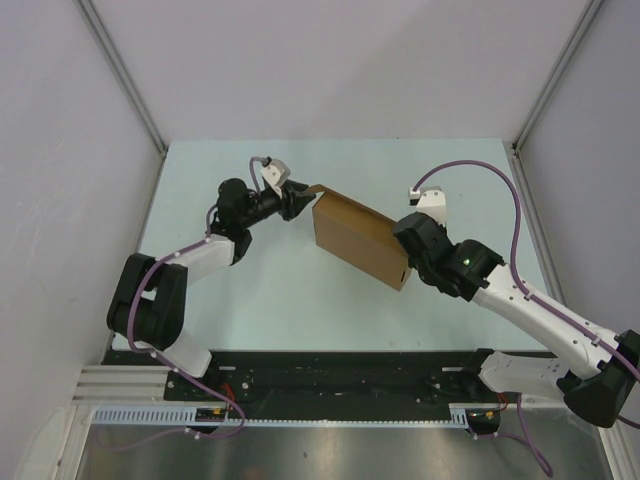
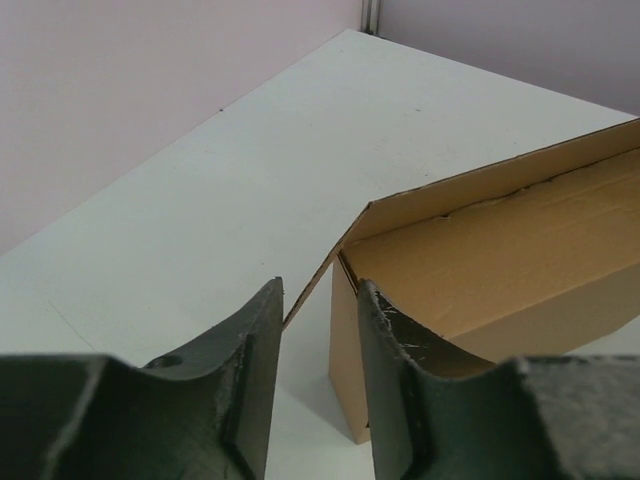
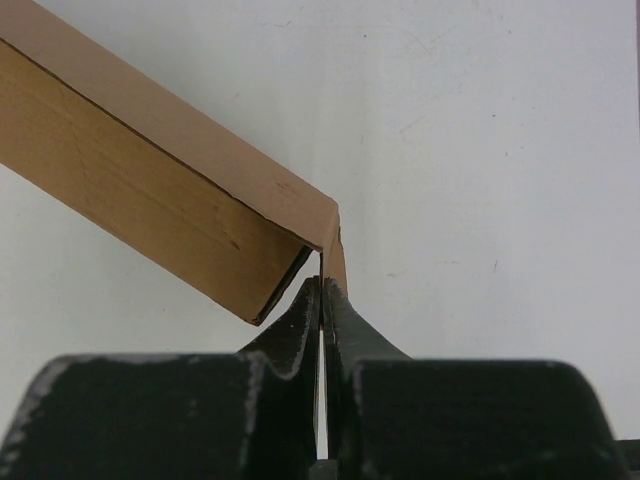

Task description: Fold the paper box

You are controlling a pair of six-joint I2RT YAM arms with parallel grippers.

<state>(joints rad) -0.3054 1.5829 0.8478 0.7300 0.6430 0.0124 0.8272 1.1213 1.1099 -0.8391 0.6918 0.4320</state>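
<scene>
The paper box (image 1: 360,240) runs far-left to near-right between the hands. The right hand (image 3: 322,292) pinches its near-right flap; the left hand (image 2: 318,297), narrowly parted, seemingly straddles the far-left flap.

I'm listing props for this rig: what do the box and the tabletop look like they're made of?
Box: matt brown cardboard, probably thin corrugated, going by the raw cut edges and faint ribbed lines on its face. Tabletop: a smooth, pale, low-sheen sheet with light scuffs, maybe laminate or painted board; the pictures leave that open.
</scene>
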